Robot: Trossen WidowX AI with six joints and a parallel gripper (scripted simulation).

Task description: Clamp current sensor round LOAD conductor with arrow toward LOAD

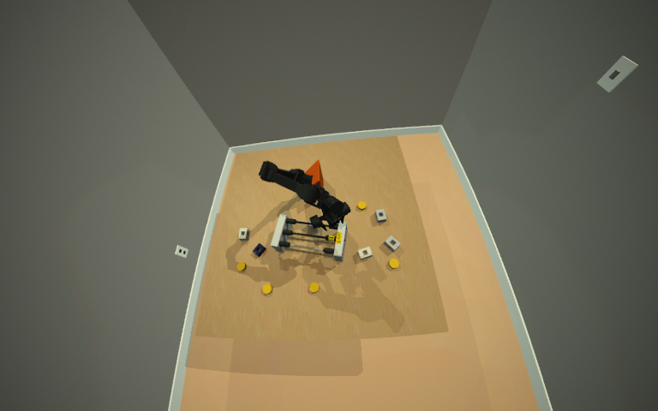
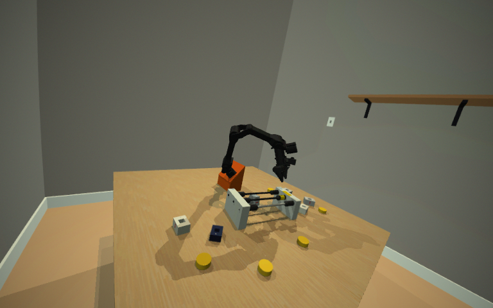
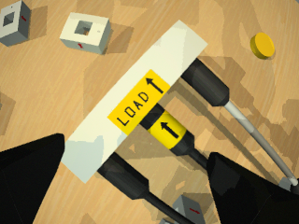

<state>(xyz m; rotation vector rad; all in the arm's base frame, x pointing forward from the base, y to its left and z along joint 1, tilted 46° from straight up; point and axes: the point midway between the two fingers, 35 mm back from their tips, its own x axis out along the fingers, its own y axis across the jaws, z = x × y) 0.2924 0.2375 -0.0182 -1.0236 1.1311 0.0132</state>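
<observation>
The LOAD conductor (image 1: 306, 235) (image 2: 262, 198) is the middle rod of a three-rod rack; its yellow sleeve (image 3: 167, 131) carries a black arrow toward the LOAD label (image 3: 135, 105) (image 1: 338, 237) on the white end plate. My gripper (image 1: 330, 228) (image 2: 281, 179) (image 3: 137, 152) is open and empty, above the rack near its LOAD end. A navy block (image 1: 257, 252) (image 2: 216, 238) with a square hole stands beyond the opposite end plate. A grey block (image 3: 187, 209) (image 2: 255, 197) with a red arrow sits low beside the rods. I cannot tell which block is the open sensor.
A whitish block (image 1: 241, 236) (image 2: 182, 229) stands near the navy one. Three pale blocks stand beyond the LOAD end, one of them whitish (image 1: 359, 254) (image 3: 99, 39). Several yellow discs (image 1: 314, 287) (image 2: 265, 267) (image 3: 263, 45) lie around the rack. An orange wedge (image 1: 316, 173) (image 2: 232, 178) stands at the arm's base.
</observation>
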